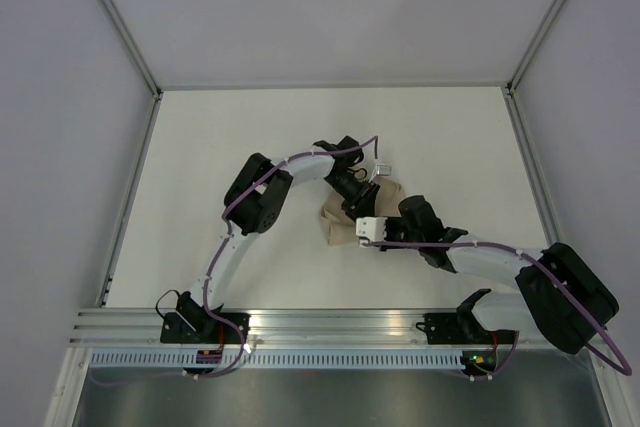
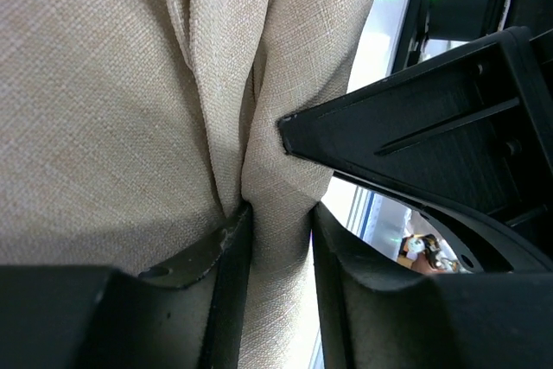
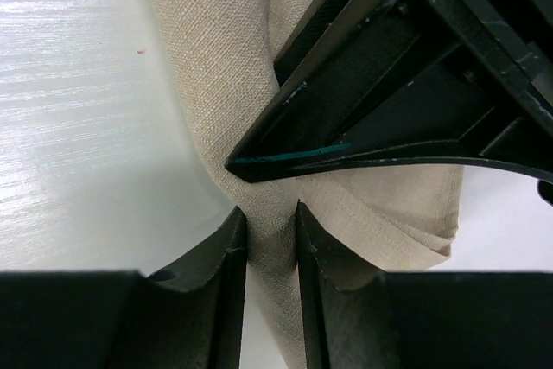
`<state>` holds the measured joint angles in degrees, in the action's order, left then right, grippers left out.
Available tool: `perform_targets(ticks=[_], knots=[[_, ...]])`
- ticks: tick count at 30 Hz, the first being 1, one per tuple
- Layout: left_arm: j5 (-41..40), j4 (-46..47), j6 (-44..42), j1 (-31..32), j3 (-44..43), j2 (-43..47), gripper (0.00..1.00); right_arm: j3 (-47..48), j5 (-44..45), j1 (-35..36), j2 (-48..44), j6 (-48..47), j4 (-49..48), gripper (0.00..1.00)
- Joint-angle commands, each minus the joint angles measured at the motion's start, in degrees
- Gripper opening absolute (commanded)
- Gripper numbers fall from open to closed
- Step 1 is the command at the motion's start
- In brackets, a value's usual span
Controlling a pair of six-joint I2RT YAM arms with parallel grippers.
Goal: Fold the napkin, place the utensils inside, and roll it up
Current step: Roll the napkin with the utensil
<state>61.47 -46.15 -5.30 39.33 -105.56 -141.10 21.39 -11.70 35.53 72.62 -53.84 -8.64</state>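
Napkin [image 1: 338, 223] of plain tan-beige matte cloth lies bunched just right of centre on the white tabletop [image 1: 230, 137] in the overhead view, where both arms meet over it. At the bottom of its own wrist view, the left gripper [image 2: 276, 244] is opening around an upright fold of the fabric. The right gripper [image 3: 270, 244] pinches a fold low in its view, close beneath the other arm's black jaw.

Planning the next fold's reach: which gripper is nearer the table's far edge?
Neither. The left gripper is opening around the napkin, no closer to the far edge of the table than the right one. The right gripper pinches the napkin beside it, about as far from that edge.
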Motion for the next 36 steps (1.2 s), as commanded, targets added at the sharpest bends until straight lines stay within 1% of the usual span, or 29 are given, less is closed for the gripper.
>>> perform_targets(ticks=[1,10,14,17,19,21,22,23,24,25,26,27,28,29,30,31,32,33,34,35,36], knots=[[-9.79,2.64,1.16,-0.66,1.23,2.92,0.41,1.29,-1.83,0.33,1.82,0.93,6.96,0.23],[-9.53,5.81,2.31,-2.59,3.34,7.85,0.43,5.06,-4.73,-0.11,4.54,0.85,13.64,0.21],[-9.88,8.96,3.54,-4.17,7.28,10.66,0.43,7.44,-6.84,-1.33,6.82,0.76,16.9,0.2],[-11.11,14.23,6.51,-6.02,11.23,14.61,0.43,10.24,-9.99,-3.18,9.46,0.32,20.67,0.2],[-13.03,19.76,9.5,-7.16,13.7,18.3,0.43,13.14,-12.98,-5.2,11.31,-0.64,24.44,0.2],[-14.01,23.98,11.88,-8.92,18.27,21.29,0.43,16.73,-15.0,-6.61,14.56,-1.43,27.44,0.2],[-16.01,29.48,14.59,-9.88,20.11,24.52,0.43,18.24,-17.19,-8.09,15.87,-2.66,30.93,0.2],[-17.25,31.98,16.01,-10.24,23.87,26.12,0.43,19.73,-17.99,-8.72,18.67,-3.28,32.8,0.2],[-18.31,34.7,17.85,-10.5,25.82,27.53,0.42,23.05,-18.87,-10.03,20.26,-3.81,34.47,0.2],[-22.06,38.9,18.65,-10.59,27.58,31.11,0.42,24.74,-19.4,-10.48,21.93,-5.12,38.4,0.2],[-23.4,41.47,19.27,-10.59,31.25,32.54,0.42,26.41,-20.63,-11.0,25.08,-5.83,40.44,0.2],[-24.2,43.58,19.54,-10.59,33.12,34.38,0.42,29.82,-21.34,-11.53,26.77,-6.36,42.29,0.2],[-27.77,45.34,20.76,-10.59,34.96,35.88,0.41,31.51,-21.95,-12.32,28.35,-6.88,45.96,0.2],[-28.77,50.41,21.2,-10.59,38.81,39.11,0.41,34.83,-23.18,-12.76,31.67,-8.28,47.91,0.2],[-31.47,52.55,21.38,-10.59,40.85,40.71,0.41,36.25,-23.88,-13.55,33.19,-8.73,50.98,0.2],[-32.98,54.83,21.65,-10.5,42.87,42.21,0.41,37.66,-24.59,-13.99,34.68,-9.26,52.4,0.2],[-34.13,59.29,21.82,-10.42,47.16,45.53,0.41,39.94,-25.29,-14.43,37.3,-9.96,53.63,0.2],[-35.36,62.21,22.08,-10.42,49.46,46.95,0.42,40.92,-25.38,-14.7,38.46,-10.14,54.51,0.2],[-37.81,64.58,22.35,-10.24,53.92,48.71,0.42,41.71,-25.47,-15.13,39.43,-10.14,55.31,0.2],[-39.05,66.52,22.35,-10.24,55.97,50.12,0.42,42.94,-25.47,-15.31,40.92,-10.14,55.66,0.2],[-40.63,71.5,22.0,-10.07,58.08,52.83,0.42,43.47,-25.56,-15.57,41.72,-10.05,56.27,0.2]])
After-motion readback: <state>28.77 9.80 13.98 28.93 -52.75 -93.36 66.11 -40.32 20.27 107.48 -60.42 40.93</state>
